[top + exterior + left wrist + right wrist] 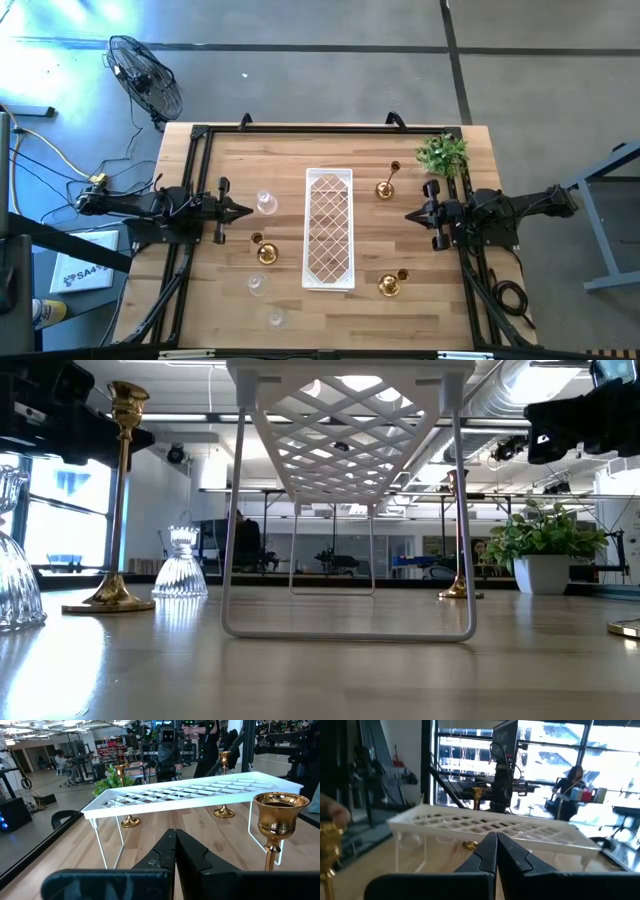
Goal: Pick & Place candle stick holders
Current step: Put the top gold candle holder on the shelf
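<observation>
Sitting mid-table, long white lattice tray [329,228] runs near-to-far on thin wire legs, nothing on it.

Near edge: clear glass holder [276,318] left of tray, closest to front. Next clear glass holder [256,285] just beyond it. Brass holder [390,285] on right side of tray, near its front end.

Mid: brass holder [265,253] left of tray, just beside left gripper line; shows big in left wrist view, cup up, upright [280,815]. Left gripper [245,211] hovers left of tray, tips pointing right toward it, jaws pressed fully together, holding nothing. Third clear glass holder [265,203] sits just beside those tips, btwn gripper and tray. Right gripper [410,214] hovers right of tray, tips pointing left, jaws also fully closed, empty. Both arms level w/ each other across tray, well apart.

Far: tall thin-stem brass holder [386,186] right of tray near its far end, upright. Small green plant [443,153] in white pot at far right corner, beyond right arm.

Low view: ribbed glass holder [181,565] and brass holder [110,500] stand side by side, not touching. Tray frame [345,450] overhead centre. Plant [545,550] off to right.

Off table: floor fan [145,75] far left. People seen in room beyond, blurred.
</observation>
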Controlling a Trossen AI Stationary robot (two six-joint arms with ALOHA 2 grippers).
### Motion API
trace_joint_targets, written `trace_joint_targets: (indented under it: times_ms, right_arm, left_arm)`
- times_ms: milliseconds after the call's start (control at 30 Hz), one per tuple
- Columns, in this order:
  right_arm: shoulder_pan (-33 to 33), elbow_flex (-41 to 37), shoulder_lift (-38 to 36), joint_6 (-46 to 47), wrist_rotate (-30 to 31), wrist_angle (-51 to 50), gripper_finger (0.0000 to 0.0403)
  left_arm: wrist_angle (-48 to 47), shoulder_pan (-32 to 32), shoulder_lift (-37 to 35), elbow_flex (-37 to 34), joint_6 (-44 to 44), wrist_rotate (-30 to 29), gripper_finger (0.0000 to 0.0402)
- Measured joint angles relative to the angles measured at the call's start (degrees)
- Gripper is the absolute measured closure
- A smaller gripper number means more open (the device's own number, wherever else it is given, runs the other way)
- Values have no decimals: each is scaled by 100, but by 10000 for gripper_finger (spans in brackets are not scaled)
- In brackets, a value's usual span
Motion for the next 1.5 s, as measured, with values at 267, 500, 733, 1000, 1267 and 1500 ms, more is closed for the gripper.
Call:
trace_joint_targets:
  times_ms: [267,500,733,1000,1267,1500]
  right_arm:
    - [-1,0,0,832,699,-96,402]
    - [-1,-2,0,706,1136,-282,402]
    - [-1,-2,2,553,1803,-292,334]
    - [-1,0,120,820,2702,-345,191]
    - [-1,0,790,1176,2870,-367,109]
    - [-2,-1,1485,1496,3375,-389,100]
  left_arm:
    - [0,0,-1,0,0,0,401]
    - [0,0,0,-1,-1,0,401]
    - [0,-1,-1,-1,0,0,401]
    - [0,-1,2,0,2,0,401]
    - [0,0,1,-2,0,0,401]
    - [0,0,2,-2,2,0,401]
